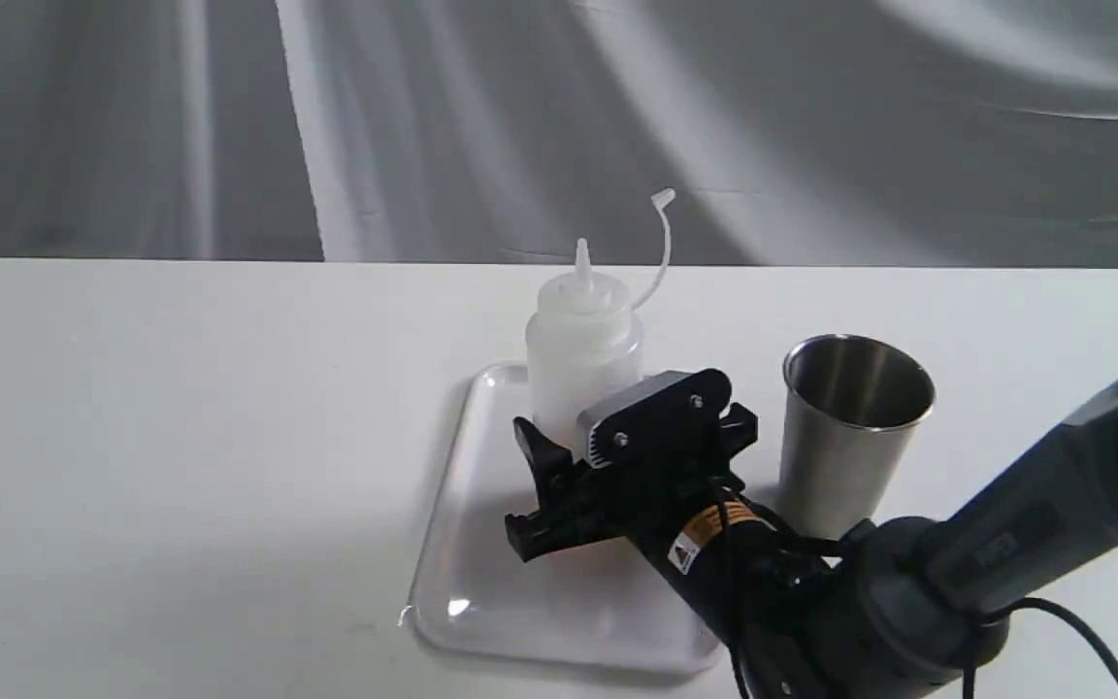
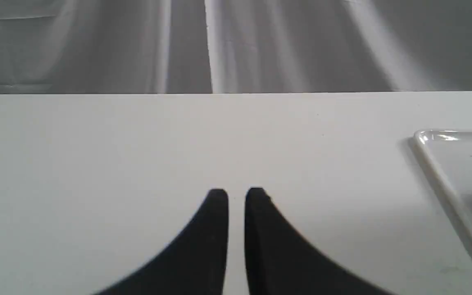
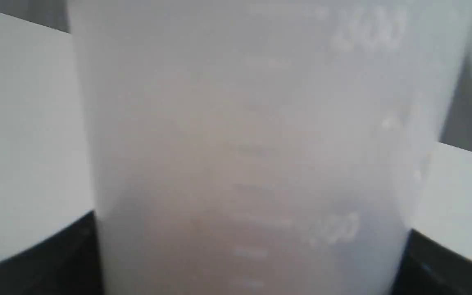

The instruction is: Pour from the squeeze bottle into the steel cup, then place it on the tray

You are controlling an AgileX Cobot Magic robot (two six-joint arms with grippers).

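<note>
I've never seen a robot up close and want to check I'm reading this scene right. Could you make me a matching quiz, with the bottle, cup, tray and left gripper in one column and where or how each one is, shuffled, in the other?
Things:
1 bottle
2 cup
3 tray
4 left gripper

States:
A standing on the table, right of the tray in the outside view
B lying flat on the table
C above bare table, holding nothing
D upright on the tray, between the right gripper's fingers

Pairs: 1-D, 2-A, 3-B, 4-C
</note>
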